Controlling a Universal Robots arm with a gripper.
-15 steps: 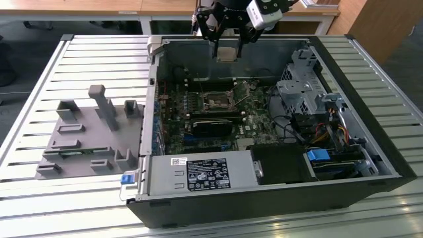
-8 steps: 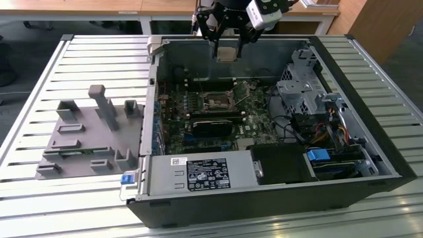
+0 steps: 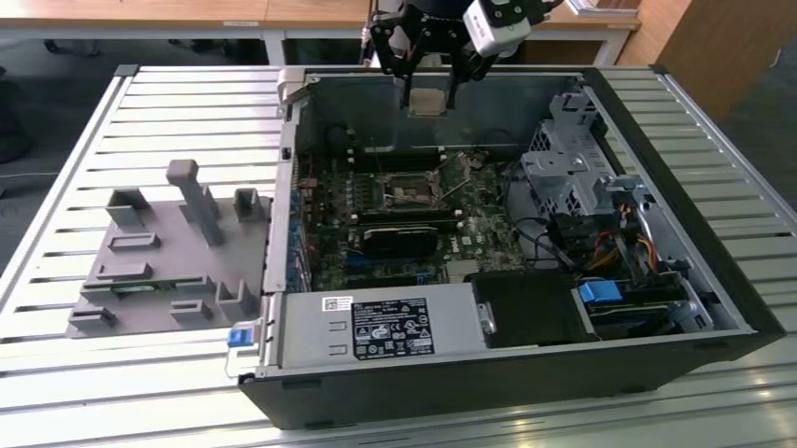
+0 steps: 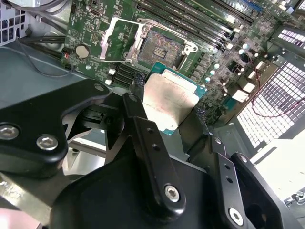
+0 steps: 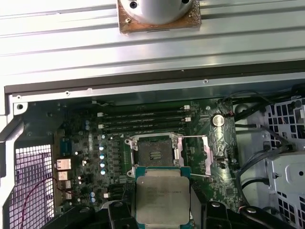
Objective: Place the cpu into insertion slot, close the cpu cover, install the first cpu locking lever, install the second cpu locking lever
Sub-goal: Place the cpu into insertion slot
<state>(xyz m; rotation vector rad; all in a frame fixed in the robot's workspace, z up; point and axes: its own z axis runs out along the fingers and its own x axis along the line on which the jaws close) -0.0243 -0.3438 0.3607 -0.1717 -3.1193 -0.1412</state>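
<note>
Gripper [image 4: 169,97] around cpu [image 5: 162,196], above insertion slot [image 5: 153,155]

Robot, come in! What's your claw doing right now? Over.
Copy: claw shut on cpu, held up off the socket. Socket bare, cover flipped open. Nothing blocking. Over.

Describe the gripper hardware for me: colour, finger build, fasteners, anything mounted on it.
The gripper is matte black throughout. Its fingers are flat, jointed link bars with rounded ends, pinned with silver hex-socket screws. In the exterior view, a pale grey box, likely a camera, is mounted by the wrist.
</note>
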